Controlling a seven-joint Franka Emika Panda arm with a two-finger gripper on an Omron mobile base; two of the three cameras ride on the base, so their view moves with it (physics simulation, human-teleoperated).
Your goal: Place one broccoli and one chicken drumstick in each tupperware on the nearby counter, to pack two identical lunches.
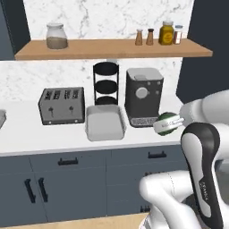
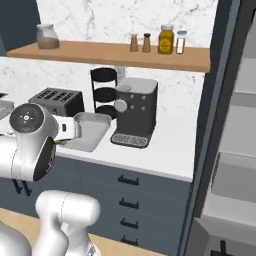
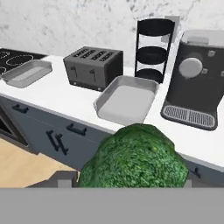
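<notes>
Nearest you, the end effector (image 1: 172,123) carries one broccoli (image 3: 135,157), short of the tabletop (image 1: 27,134) edge.
You have both tupperware empty as far as shown: the near tupperware (image 3: 127,99) just past the edge, the far tupperware (image 3: 27,72) beside the stovetop (image 3: 15,57). Everything remains to pack. Approach over the front edge is open; toaster (image 3: 93,67), black rack (image 3: 153,50) and coffee machine (image 3: 197,81) crowd behind.

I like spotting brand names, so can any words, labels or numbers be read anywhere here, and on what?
Robot arm: small dark lettering along its side, too blurred to read.
Yellow jar on the shelf: no label text can be made out.
Toaster, coffee machine: no readable text.
</notes>
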